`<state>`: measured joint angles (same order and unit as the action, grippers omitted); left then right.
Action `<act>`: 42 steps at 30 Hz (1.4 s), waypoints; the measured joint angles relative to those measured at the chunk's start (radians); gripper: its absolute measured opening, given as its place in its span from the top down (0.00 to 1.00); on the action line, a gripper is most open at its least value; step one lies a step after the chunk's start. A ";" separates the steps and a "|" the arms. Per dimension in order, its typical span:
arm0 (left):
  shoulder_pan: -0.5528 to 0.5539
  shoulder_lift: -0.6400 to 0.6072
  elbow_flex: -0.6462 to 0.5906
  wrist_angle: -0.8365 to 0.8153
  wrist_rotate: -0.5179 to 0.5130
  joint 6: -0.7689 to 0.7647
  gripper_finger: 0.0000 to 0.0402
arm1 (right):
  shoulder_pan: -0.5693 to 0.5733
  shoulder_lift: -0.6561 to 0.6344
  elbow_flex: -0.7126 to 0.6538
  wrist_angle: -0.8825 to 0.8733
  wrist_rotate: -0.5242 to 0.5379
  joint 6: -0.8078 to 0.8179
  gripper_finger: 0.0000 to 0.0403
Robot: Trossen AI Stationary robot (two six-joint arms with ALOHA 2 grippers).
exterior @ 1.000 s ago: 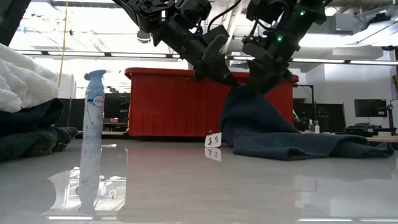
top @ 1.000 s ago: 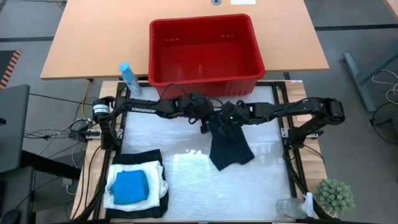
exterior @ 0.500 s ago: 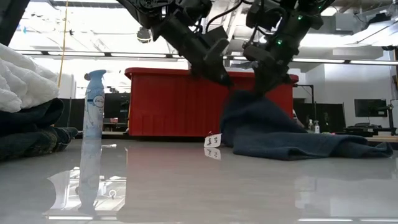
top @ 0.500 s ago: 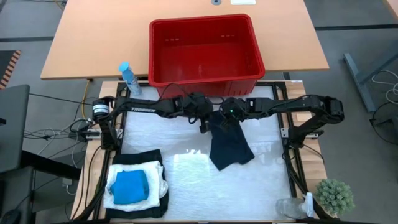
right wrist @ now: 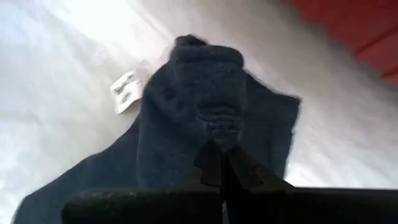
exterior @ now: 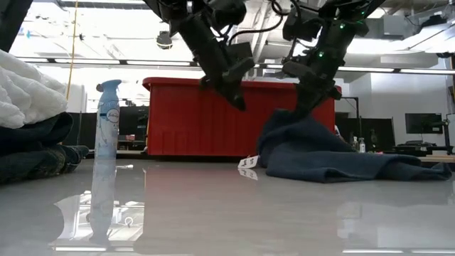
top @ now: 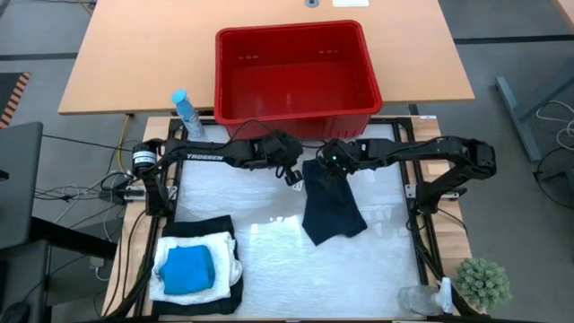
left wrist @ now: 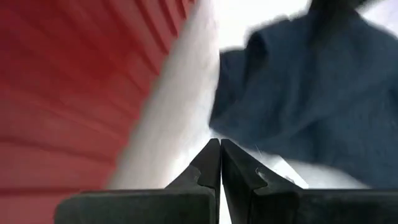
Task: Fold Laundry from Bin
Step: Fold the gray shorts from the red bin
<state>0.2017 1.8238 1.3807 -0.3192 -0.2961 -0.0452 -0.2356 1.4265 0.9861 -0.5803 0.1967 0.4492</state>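
The red bin [top: 296, 72] was set behind the table [top: 269, 256]. A dark garment [top: 330, 208] was spread mid-table, its upper edge pinched by the clenched right gripper [top: 328, 164]. The left gripper [top: 291, 175] was clenched, holding nothing.

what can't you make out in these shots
- Print on the small white tag by the dark cloth: too small in every view.
- Right gripper contact with the cloth: fabric bunches over its fingertips.
- Bin in the left wrist view: blurred, cut off by the edge.
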 joint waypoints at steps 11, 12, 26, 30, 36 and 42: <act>-0.105 0.009 -0.106 0.039 0.132 -0.084 1.00 | -0.097 0.000 0.000 -0.060 0.012 0.018 0.95; -0.115 0.009 -0.120 0.051 0.142 -0.099 1.00 | -0.104 0.001 0.000 -0.072 0.014 0.024 0.95; -0.211 0.011 -0.344 0.448 0.245 -0.208 0.99 | -0.161 0.002 0.000 -0.169 0.064 0.007 0.95; -0.227 0.011 -0.383 0.504 0.342 -0.124 0.93 | -0.161 0.002 0.000 -0.168 0.056 -0.002 0.95; -0.270 0.012 -0.392 0.620 0.351 -0.067 0.80 | -0.167 0.002 0.000 -0.131 0.029 0.023 0.95; -0.281 0.017 -0.392 0.606 0.261 -0.051 0.78 | -0.168 0.002 0.000 -0.067 -0.003 0.033 0.95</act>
<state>-0.0795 1.8405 0.9890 0.2871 -0.0350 -0.0964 -0.4036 1.4284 0.9863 -0.6469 0.1936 0.4819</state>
